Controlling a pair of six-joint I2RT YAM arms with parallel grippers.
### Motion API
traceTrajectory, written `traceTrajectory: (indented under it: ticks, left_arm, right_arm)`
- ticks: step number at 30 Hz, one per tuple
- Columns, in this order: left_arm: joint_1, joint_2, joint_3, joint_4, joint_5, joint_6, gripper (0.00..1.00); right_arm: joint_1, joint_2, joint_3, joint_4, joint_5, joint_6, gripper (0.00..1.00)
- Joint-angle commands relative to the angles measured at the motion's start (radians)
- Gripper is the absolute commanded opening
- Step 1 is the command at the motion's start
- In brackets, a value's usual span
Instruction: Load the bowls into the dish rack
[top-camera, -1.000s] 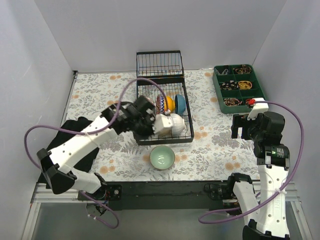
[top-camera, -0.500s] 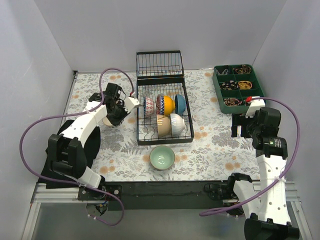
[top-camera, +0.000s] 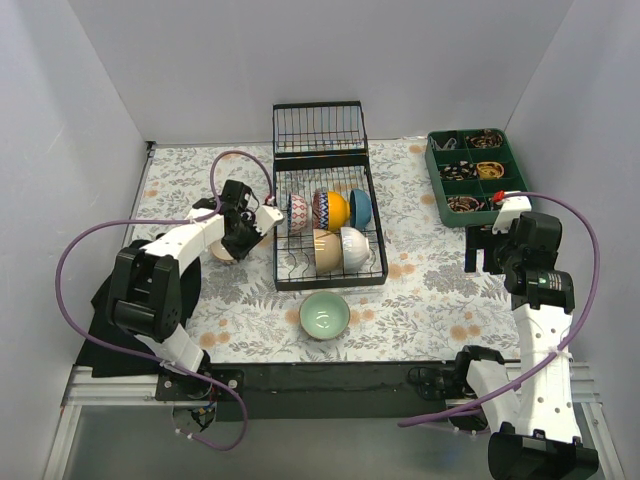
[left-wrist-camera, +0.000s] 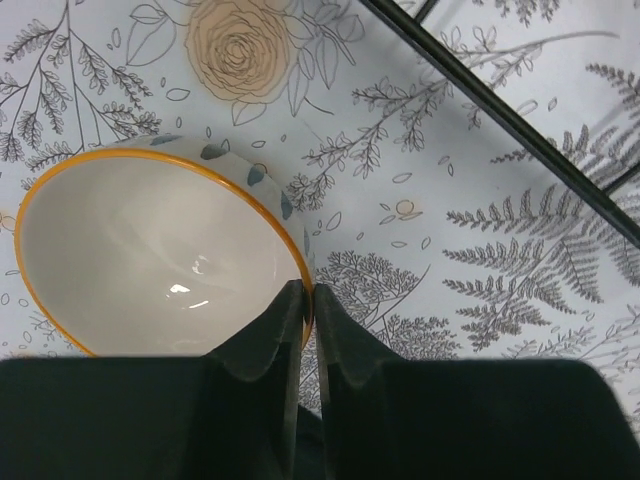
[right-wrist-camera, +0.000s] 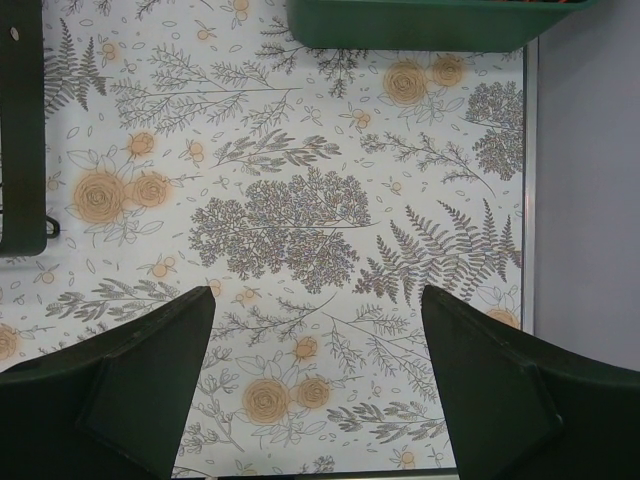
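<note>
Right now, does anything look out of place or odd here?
Nothing spilled or broken. Outside the rack are a green bowl, upright on its near side, and an orange-rimmed bowl on its left, rim pinched in the left jaws.

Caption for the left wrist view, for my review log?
Left gripper pinches the rim of an orange-rimmed bowl on the floral cloth, beside the dish rack.

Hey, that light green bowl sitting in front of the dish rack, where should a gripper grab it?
Pinch the rim of the green bowl, one finger inside and one outside, coming down from above. It sits upright, mouth up, so the thin wall is exposed. Probably take the near side, away from the dish rack.
</note>
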Motion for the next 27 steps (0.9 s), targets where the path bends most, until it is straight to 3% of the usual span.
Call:
traceTrajectory:
  ticks: [1, 9, 14, 16, 21, 27]
  left_arm:
    - [-0.001, -0.003, -0.029, 0.089, -0.028, -0.04, 0.11]
    - [-0.002, 0.0, -0.058, 0.126, -0.059, -0.054, 0.16]
    - [-0.004, -0.011, -0.038, 0.117, -0.055, -0.06, 0.0]
    - [-0.005, -0.02, -0.014, 0.083, -0.047, -0.065, 0.0]
    - [-0.007, -0.083, 0.19, -0.038, 0.028, -0.146, 0.0]
    - [-0.008, -0.103, 0.488, -0.23, 0.305, -0.333, 0.0]
  right_arm:
    - [-0.004, -0.005, 0.013, 0.035, 0.003, -0.012, 0.93]
    - [-0.005, 0.001, 0.011, 0.04, -0.004, -0.017, 0.93]
    - [-0.005, 0.005, 0.019, 0.041, -0.007, -0.017, 0.93]
    - [-0.005, 0.007, 0.022, 0.038, -0.007, -0.018, 0.92]
    - [-0.005, 0.012, 0.028, 0.029, -0.006, -0.024, 0.92]
    - [-0.005, 0.036, 0.034, 0.026, -0.006, -0.026, 0.92]
